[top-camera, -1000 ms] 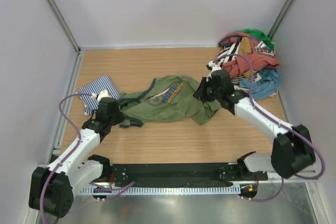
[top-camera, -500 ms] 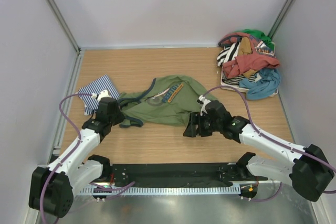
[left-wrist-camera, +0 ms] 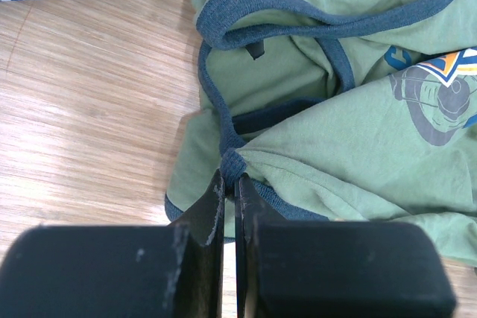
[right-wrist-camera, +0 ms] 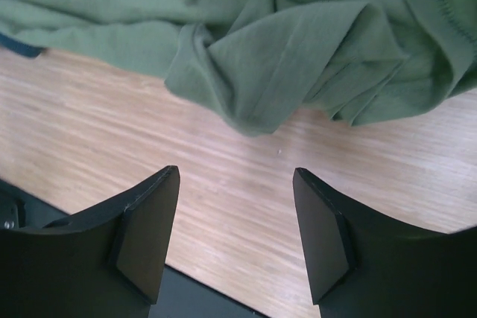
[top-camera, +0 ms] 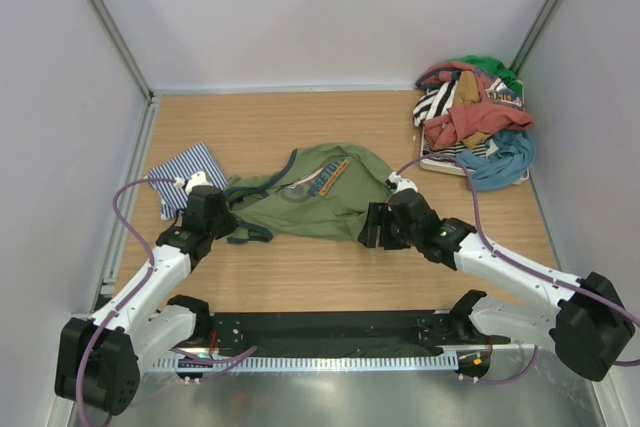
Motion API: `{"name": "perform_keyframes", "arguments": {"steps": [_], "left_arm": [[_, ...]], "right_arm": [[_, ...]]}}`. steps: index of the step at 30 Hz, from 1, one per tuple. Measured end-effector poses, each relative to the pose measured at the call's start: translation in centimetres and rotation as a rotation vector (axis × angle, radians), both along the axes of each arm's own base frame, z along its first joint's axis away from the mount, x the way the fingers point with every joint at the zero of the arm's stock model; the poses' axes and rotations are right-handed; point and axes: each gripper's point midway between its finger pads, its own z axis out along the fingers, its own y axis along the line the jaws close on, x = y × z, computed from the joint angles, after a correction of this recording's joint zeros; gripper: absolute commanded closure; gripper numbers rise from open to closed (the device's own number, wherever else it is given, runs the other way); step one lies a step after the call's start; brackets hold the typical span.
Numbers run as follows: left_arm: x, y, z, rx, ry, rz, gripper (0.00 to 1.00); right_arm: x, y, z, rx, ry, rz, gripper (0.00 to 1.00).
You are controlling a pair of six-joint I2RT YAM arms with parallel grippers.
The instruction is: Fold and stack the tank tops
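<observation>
On the olive top [left-wrist-camera: 358,147] — left fingers [left-wrist-camera: 218,197] clamped

Brightness: bright, even, diffuse light in all three views.
Glare: pale sheen on the light wooden tabletop [left-wrist-camera: 82,132] left of the left claw [left-wrist-camera: 231,181]; dull shine on the grey metal strip [top-camera: 400,397] by the arm bases.
Shadows: soft, thin shade under folds of the olive green cloth tank top with navy trim [right-wrist-camera: 298,57] just ahead of the right claw [right-wrist-camera: 235,184].
Focus: cloth weave and wood grain crisp in the left wrist view, blurred in the right.
Edges: grey metal wall rails [top-camera: 112,32] lean outward in the overhead view.
</observation>
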Motion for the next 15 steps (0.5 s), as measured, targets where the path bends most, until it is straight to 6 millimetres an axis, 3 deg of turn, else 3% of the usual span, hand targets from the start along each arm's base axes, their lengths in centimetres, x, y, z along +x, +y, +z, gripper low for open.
{"name": "perform_keyframes", "arguments": {"steps": [8,15], "left_arm": [[0.0,0.0,0.0,0.0,0.002,-0.001,1.0],[0.0,-0.1,-0.1,-0.001,0.003,-0.003,1.0]], "right_arm": [[4.1,0.3,-1.2,-0.049,0.01,-0.084,0.3],[7.1,-0.9,-1.5,-0.014,0.017,-0.166,0.33]]}}
